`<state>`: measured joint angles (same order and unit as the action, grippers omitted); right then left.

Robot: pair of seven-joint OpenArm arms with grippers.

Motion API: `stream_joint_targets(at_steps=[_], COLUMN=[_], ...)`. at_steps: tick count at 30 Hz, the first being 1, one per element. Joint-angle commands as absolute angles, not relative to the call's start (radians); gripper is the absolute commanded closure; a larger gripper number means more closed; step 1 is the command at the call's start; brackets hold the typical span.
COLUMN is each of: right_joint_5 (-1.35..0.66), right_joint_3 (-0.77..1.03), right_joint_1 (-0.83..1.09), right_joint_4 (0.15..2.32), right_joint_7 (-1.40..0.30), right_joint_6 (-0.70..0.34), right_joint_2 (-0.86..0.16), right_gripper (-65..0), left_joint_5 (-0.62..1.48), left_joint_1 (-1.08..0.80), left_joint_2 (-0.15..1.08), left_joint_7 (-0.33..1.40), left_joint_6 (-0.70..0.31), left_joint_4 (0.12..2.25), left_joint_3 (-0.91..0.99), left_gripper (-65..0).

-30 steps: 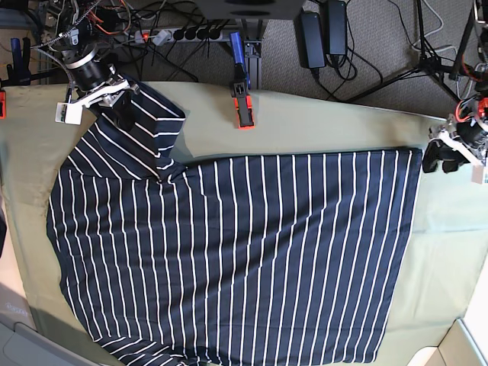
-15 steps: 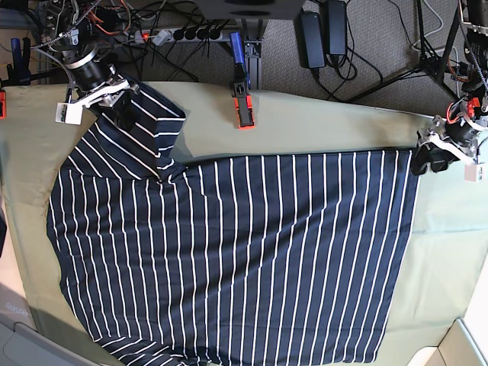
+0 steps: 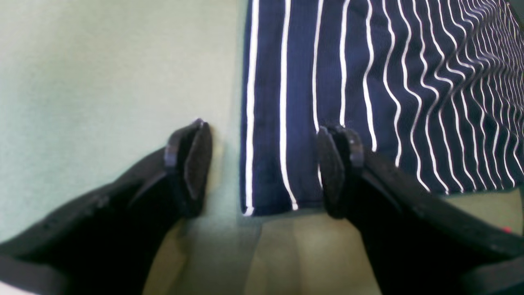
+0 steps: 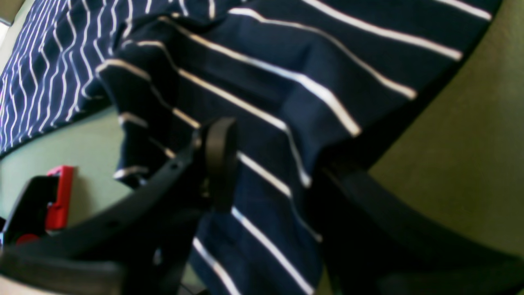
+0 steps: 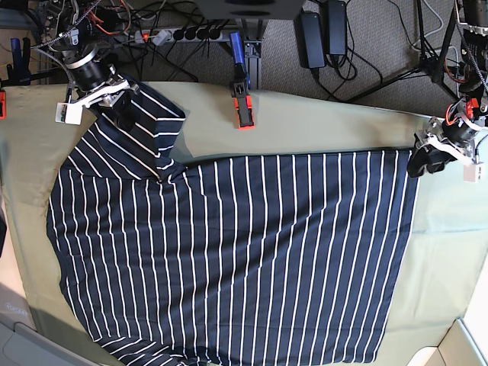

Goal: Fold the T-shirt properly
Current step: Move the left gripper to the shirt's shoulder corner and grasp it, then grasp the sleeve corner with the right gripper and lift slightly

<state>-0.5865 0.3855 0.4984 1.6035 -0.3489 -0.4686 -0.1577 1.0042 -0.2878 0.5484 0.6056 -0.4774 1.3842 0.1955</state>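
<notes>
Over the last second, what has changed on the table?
The left gripper moved in from off the cloth edge toward the shirt, and now straddles its hem corner with jaws open, one finger over the fabric and one over the tablecloth. It has not closed. The right gripper kept its place at the sleeve, and the shirt lies as before.
</notes>
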Motion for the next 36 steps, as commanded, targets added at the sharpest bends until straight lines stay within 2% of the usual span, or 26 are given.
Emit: stream_joint_targets(at_steps=[1,31,34,36], right_joint_5=[-0.580,-0.579,-0.579,-0.579], right_joint_3=[0.384,0.384,0.384,0.384], right_joint_1=[0.504,0.487,0.488,0.488], right_joint_4=[1.612,1.612,1.612,1.612], right_joint_7=[-0.366,-0.363,-0.363,-0.363], right_joint_6=[-0.477,-0.477,-0.477,-0.477], right_joint_2=[-0.163,-0.163,-0.163,-0.163], right_gripper=[-21.8,-21.8,-21.8,-19.8], left_joint_5=[1.002,0.968,0.968,0.968], left_joint_1=[-0.289,-0.299,-0.299,-0.299], left_joint_2=[0.559,0.554,0.543,0.531], left_joint_7=[0.642,0.619,0.606,0.602], left_joint_6=[-0.510,-0.517,-0.518,-0.518], left_joint_4=[1.388,1.389,1.389,1.389], left_joint_3=[0.195,0.092,0.092,0.092], left_gripper=[-43.9,-43.7,-39.8,-29.2])
